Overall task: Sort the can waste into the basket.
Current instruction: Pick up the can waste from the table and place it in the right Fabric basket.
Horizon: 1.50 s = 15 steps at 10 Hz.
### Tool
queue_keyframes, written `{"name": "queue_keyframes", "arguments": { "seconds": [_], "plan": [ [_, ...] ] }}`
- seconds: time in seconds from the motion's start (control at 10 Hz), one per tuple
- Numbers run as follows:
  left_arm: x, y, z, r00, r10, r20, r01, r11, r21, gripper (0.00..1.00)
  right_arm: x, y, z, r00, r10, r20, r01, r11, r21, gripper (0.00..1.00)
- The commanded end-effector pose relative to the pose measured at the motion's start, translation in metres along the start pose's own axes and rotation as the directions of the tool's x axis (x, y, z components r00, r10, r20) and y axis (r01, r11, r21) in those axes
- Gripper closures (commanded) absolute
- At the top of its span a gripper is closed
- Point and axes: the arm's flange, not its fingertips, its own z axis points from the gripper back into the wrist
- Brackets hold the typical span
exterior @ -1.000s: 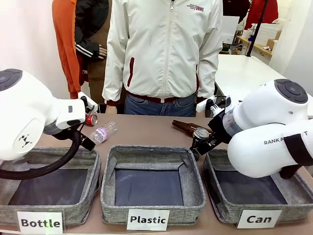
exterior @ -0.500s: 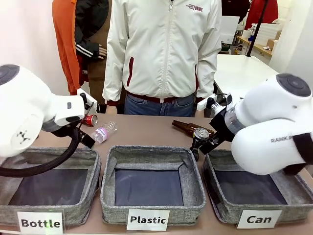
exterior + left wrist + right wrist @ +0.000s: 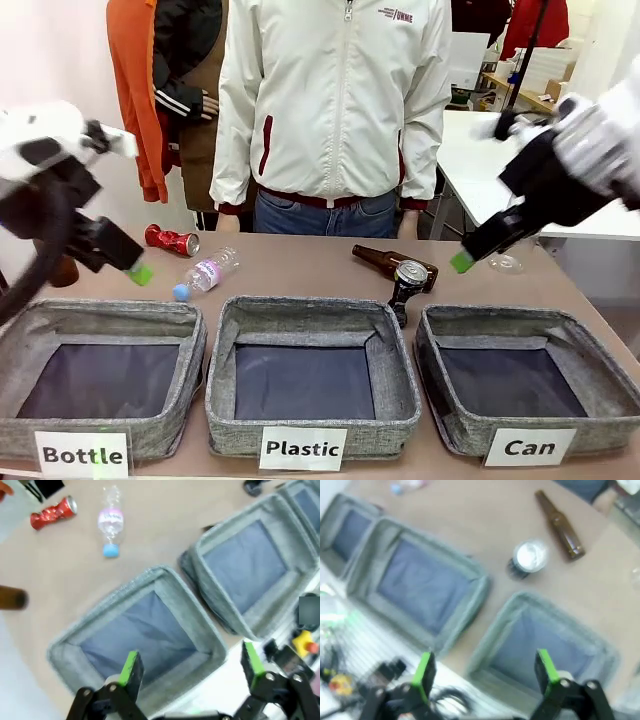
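In the front view both arms look smeared: the left arm (image 3: 40,165) runs off the left edge, the right arm (image 3: 590,150) off the right. The left arm half hides a brown bottle (image 3: 65,272) from you. The right wrist view is soft; you cannot read print on the dark can (image 3: 529,557). A clear thing (image 3: 505,263) past the right arm is too faint to name.

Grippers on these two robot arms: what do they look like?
Both are black, each with two straight fingers tipped by bright green pads; the left gripper and the right gripper look alike. The left arm and right arm behind them are white, and a black cable loops beside the left one.
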Motion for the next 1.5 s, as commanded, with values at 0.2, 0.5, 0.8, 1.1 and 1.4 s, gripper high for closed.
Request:
{"name": "queue_keyframes", "arguments": {
  "seconds": [0.2,0.5,0.8,1.1,1.4],
  "plan": [
    [-0.12,0.137,0.069,0.963,0.204,0.177,-0.1,0.878,-0.469,0.0,-0.079,-0.11,0.075,0.928,-0.374,0.002,0.314,0.782,0.538,0.0],
    [-0.203,0.214,0.053,0.795,0.516,0.319,-0.196,0.716,-0.67,0.0,-0.163,-0.203,0.06,0.807,-0.589,0.036,0.359,0.539,0.762,0.0],
    [-0.208,0.202,0.049,0.749,0.583,0.313,-0.221,0.666,-0.712,0.0,-0.213,-0.229,0.045,0.715,-0.698,0.036,0.369,0.421,0.829,0.0],
    [-0.206,0.245,0.056,0.736,0.608,0.298,-0.245,0.65,-0.72,0.0,-0.225,-0.242,0.043,0.694,-0.72,0.015,0.409,0.411,0.815,0.0],
    [-0.206,0.245,0.056,0.736,0.608,0.298,-0.245,0.65,-0.72,0.0,-0.225,-0.242,0.043,0.694,-0.72,0.015,0.409,0.411,0.815,0.0]
  ]
}}
